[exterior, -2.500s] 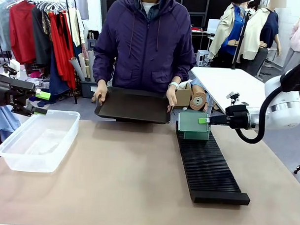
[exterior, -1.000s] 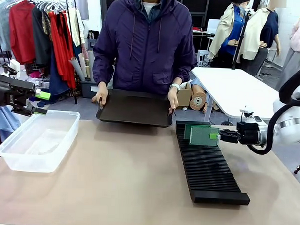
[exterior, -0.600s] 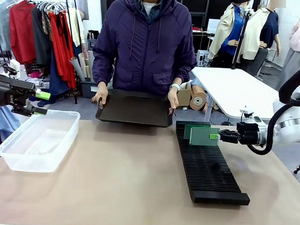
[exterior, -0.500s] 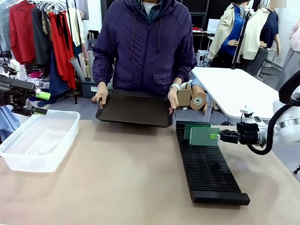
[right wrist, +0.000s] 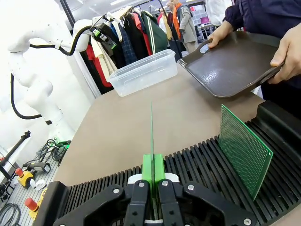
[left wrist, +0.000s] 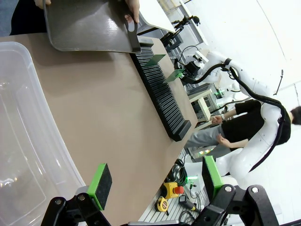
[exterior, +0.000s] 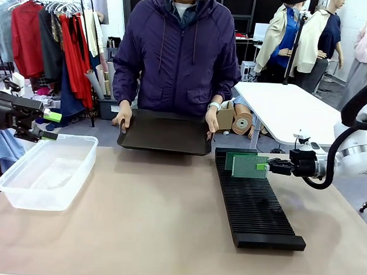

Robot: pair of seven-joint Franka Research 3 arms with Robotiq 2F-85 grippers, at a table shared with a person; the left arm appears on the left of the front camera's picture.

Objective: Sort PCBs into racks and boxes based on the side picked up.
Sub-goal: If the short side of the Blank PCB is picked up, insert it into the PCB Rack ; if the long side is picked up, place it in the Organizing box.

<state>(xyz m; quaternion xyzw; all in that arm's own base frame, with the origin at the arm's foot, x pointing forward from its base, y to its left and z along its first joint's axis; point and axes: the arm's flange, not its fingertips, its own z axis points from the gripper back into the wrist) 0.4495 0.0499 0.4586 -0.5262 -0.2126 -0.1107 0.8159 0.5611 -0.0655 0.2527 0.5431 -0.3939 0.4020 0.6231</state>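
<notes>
The left pincer (exterior: 50, 125) is held wide open, the clear box (exterior: 24, 195) just below it. A board (exterior: 247, 167) is clamped edge-on in the right pincer (exterior: 268, 167), upright over the rack (exterior: 256, 215) beneath. Being thin, stiff and light, it is judged best gripped by its bare edge.

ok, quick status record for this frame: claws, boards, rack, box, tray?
right claw: shut on held PCB, upright over rack far end
seating: cannot tell if in a slot
second PCB: standing in a rack slot, beyond the held one
left claw: open, by clear box
tray: in the person's hands, far table edge
</notes>
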